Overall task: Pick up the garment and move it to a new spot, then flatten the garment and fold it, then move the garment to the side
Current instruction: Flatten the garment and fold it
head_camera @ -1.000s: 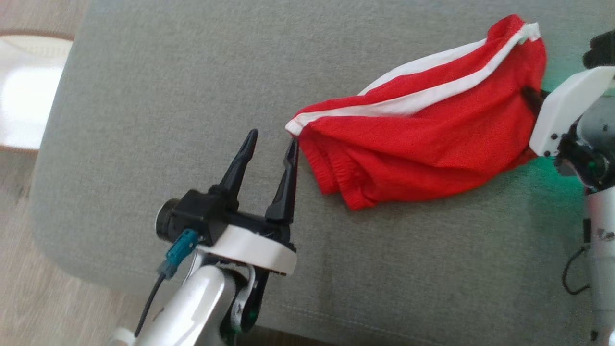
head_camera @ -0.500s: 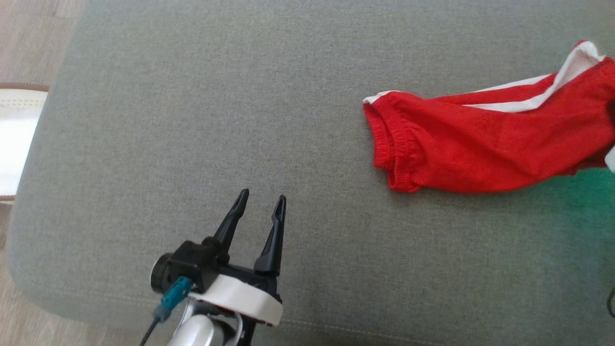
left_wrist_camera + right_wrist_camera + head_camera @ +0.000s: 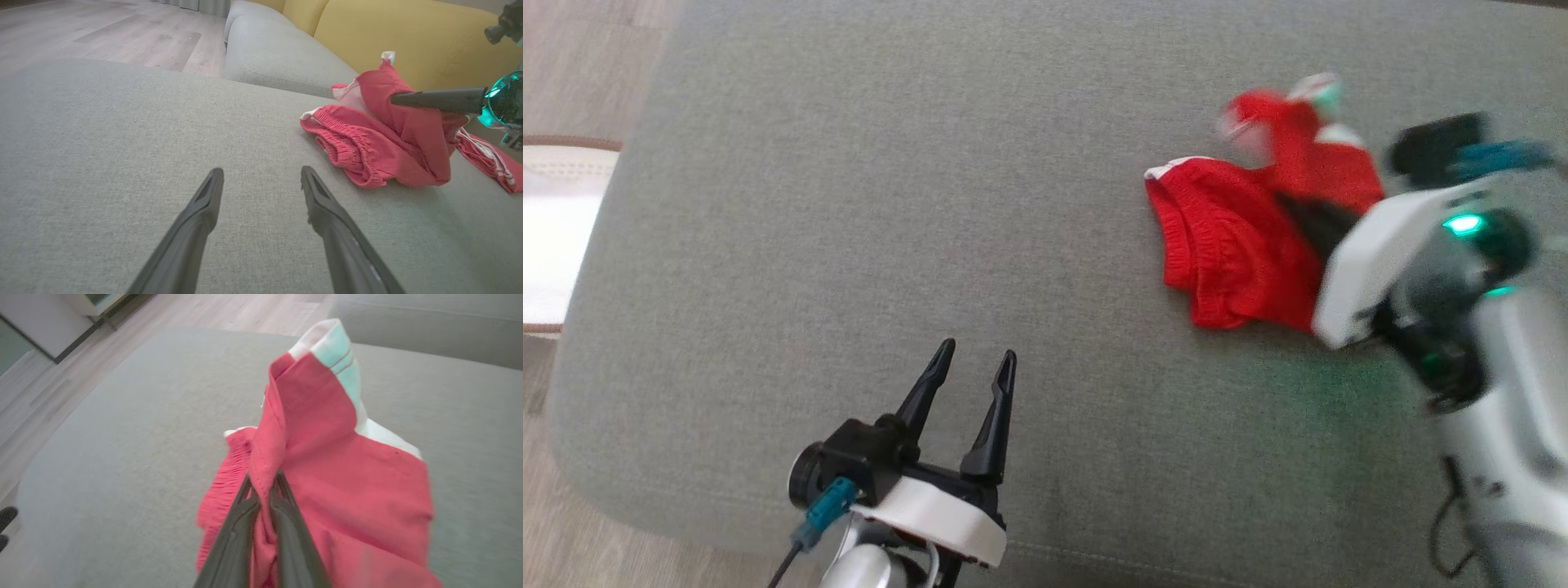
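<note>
1. The left gripper (image 3: pixel 978 353) holds its two dark fingers wide apart with nothing between them.
2. Behind its fingers sits a white wrist collar (image 3: pixel 931 516), and the silver left forearm (image 3: pixel 862 572) runs back from that.
3. The right gripper (image 3: pixel 263 478) has its fingers pressed nearly together, pinching a fold of the red garment (image 3: pixel 335 486) that rises past the fingertips.
4. The right wrist housing (image 3: pixel 1372 253) is white and blurred, with a green light behind it.

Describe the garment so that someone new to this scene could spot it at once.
On the wide grey seat cushion, toward the robot's right, lies a crumpled red garment with white side stripes and a gathered waistband. Its red stands out against the grey, and the shut right tool pinches a raised fold of it.
</note>
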Robot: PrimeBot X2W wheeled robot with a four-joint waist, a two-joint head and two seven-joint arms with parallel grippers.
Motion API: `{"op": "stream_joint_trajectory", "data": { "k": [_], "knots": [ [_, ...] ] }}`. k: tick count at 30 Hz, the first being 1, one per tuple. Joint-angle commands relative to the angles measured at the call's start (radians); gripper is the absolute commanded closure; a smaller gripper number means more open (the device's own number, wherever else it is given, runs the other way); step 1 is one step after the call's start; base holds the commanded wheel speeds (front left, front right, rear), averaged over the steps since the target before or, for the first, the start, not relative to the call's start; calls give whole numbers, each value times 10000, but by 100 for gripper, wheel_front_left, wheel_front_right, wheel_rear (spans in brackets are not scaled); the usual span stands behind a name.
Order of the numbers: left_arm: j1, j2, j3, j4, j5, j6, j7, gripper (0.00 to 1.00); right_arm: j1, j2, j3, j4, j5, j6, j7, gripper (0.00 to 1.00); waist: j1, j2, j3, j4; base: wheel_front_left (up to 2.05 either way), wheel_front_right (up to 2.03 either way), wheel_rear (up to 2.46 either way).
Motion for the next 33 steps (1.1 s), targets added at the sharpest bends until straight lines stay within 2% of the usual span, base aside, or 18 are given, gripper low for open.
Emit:
{"op": "stream_joint_trajectory", "data": {
  "k": [1,5,11,12,15,16,17,18,19,23,26,33],
  "knots": [
    [-152,-60,326,-260,74,-42,-122,0,43,120,436,-449,132,-7,61,100,0,0,-13,80,0,0,0],
    [-187,-68,237,-194,-67,-8,-122,0,3,480,1337,-203,164,-7,-138,100,0,0,-57,239,0,0,0],
    [-147,-70,44,-109,-294,140,-122,0,-245,881,1662,608,-282,-7,-754,100,0,0,-188,467,0,0,0],
    [-141,-70,16,-97,-321,157,-122,0,-300,894,1677,769,-419,-7,-884,93,0,0,-204,490,0,0,0],
    [-125,-70,-64,-63,-395,191,-122,0,-424,919,1654,1342,-818,-7,-1257,91,0,0,-264,532,0,0,0],
    [-119,-71,-84,-50,-410,198,-122,0,-468,935,1577,1548,-1009,-7,-1430,81,0,0,-288,532,0,0,0],
    [-115,-71,-103,-39,-419,201,-122,0,-512,969,1477,1753,-1233,-7,-1639,60,0,0,-312,531,0,0,0],
    [-110,-71,-117,-34,-430,202,-122,0,-543,1043,1379,1954,-1421,-7,-1839,16,0,0,-335,529,0,0,0],
    [-105,-71,-129,-31,-441,203,-122,0,-557,1156,1267,2155,-1553,-7,-2009,0,0,0,-359,525,0,0,0],
    [-79,-71,-128,6,-443,186,-122,0,-558,1667,992,2689,-1882,-7,-2636,0,0,0,-510,472,0,0,0],
    [9,-71,-61,71,-402,166,-122,0,-445,2014,943,2835,-1623,-7,-3003,0,0,0,-708,374,0,0,0],
    [318,-71,160,151,-269,127,-122,0,72,2231,1010,2396,-729,-7,-3820,0,0,0,-1225,49,0,0,0]
  ]
}}
